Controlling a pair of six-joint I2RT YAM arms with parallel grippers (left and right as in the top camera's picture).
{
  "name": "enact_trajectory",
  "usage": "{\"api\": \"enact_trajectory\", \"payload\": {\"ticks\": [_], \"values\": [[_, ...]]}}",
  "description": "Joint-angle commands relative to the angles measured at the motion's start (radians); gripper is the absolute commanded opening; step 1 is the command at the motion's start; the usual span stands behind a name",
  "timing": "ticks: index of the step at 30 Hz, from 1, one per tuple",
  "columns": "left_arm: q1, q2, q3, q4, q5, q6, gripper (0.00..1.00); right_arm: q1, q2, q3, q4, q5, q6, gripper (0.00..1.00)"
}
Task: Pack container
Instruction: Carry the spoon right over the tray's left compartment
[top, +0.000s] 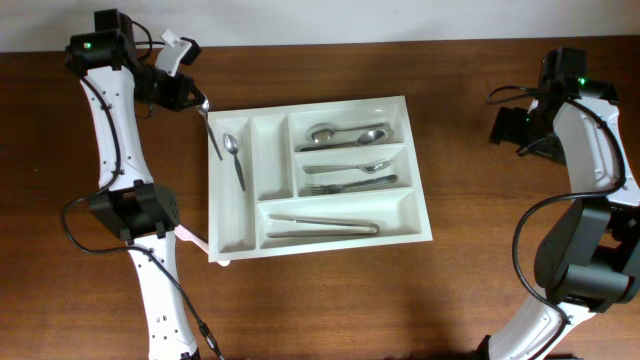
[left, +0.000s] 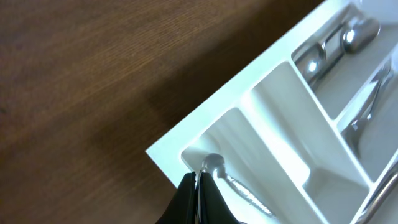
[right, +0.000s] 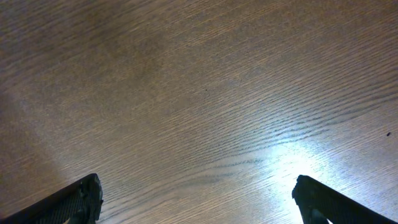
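Note:
The container (top: 418, 215) is a white cutlery tray in the middle of the wooden table. My left gripper (top: 197, 98) hovers over its far left corner, shut on a thin metal utensil (top: 211, 130) that slants down into the leftmost narrow slot. In the left wrist view the black fingers (left: 186, 199) are pressed together on the utensil's rounded end (left: 212, 163), just above the container's corner (left: 205, 118). A spoon (top: 235, 160) lies in that same slot. My right gripper (top: 505, 125) is off to the right, open (right: 199, 202) over bare wood.
Spoons (top: 345, 134) lie in the top long compartment, a fork and spoon (top: 350, 175) in the middle one, and a long utensil (top: 320, 225) in the front one. The second narrow slot (top: 270, 155) holds nothing. The table's back edge meets a pale wall.

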Motion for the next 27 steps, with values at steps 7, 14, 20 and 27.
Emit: {"api": "enact_trajectory", "payload": {"ticks": [7, 14, 20, 27], "values": [[-0.015, 0.007, 0.002, -0.003, 0.098, 0.214, 0.02, -0.004, 0.004, 0.019, 0.001, 0.002, 0.012, 0.99], [-0.072, 0.007, -0.052, -0.003, 0.100, 0.233, 0.02, -0.004, 0.004, 0.019, 0.001, 0.002, 0.012, 0.99], [-0.129, 0.007, -0.117, -0.003, 0.022, 0.266, 0.02, -0.004, 0.004, 0.019, 0.001, 0.002, 0.012, 0.99], [-0.141, 0.007, -0.138, -0.003, -0.001, 0.265, 0.02, -0.004, 0.004, 0.019, 0.001, 0.002, 0.012, 0.99]]}}
